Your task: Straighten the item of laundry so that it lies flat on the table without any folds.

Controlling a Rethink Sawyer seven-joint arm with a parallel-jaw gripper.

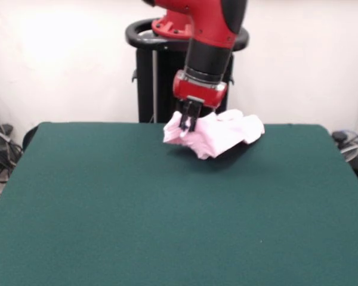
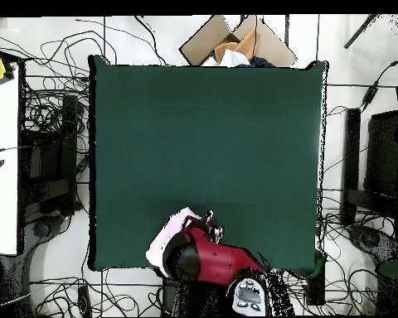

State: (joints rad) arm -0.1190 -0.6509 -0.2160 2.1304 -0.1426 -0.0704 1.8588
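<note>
**A:** Where is the item of laundry (image 1: pixel 218 134) sitting right now?

**B:** It is lying bunched and crumpled near the table's (image 1: pixel 167 214) edge on the robot's side, close to the pedestal (image 1: pixel 152 77). In the overhead view the arm is covering most of it, and only a pale patch is showing at that same edge.

**A:** And the end effector (image 1: pixel 188 123)?

**B:** It is pinching one end of the fabric, the dark fingers closed on a fold. That end looks raised a little, while the rest is sagging in a heap beside it.

**A:** What is worrying you from here?

**B:** Mostly the grip. It seems to be catching several layers at once, so pulling may just be dragging the whole lump along rather than opening it. The fabric is soft, so a thin pinch could also be slipping out halfway through a pull.

**A:** Anything about the position?

**B:** Yes. The garment is sitting so close to the edge that a pull towards the robot could be sending part of it off the table. Pulling out over the open green surface looks safer to me.
</note>
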